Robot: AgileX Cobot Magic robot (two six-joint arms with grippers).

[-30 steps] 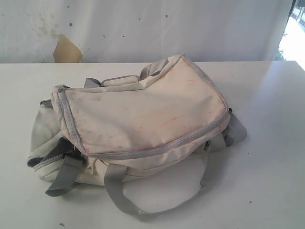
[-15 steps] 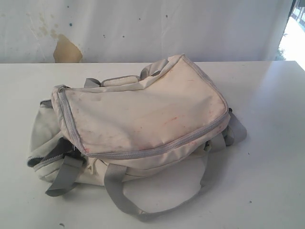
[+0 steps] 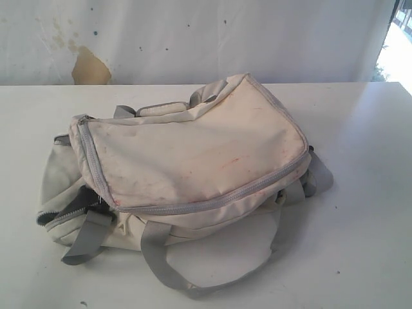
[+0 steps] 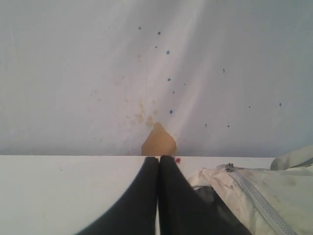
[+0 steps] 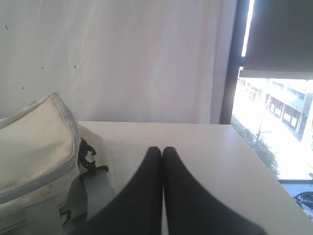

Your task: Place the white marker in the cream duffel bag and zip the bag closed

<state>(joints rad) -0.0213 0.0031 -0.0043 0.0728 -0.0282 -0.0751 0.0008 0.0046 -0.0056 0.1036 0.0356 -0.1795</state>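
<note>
The cream duffel bag (image 3: 193,161) lies on the white table (image 3: 360,193), its pink-stained panel up and its main grey zipper (image 3: 212,203) shut along the panel's edge. A small gap shows dark lining at the bag's left end (image 3: 71,209). The white marker is out of view. Neither arm shows in the exterior view. My left gripper (image 4: 159,159) is shut with nothing in it, beside the bag's end (image 4: 254,191). My right gripper (image 5: 162,149) is also shut and empty, next to the bag's other end (image 5: 34,147) and its black strap clip (image 5: 88,156).
Grey webbing straps (image 3: 161,264) loop out in front of the bag. A white wall with a brown patch (image 3: 90,67) stands behind the table. A window (image 5: 274,127) lies past the table's right edge.
</note>
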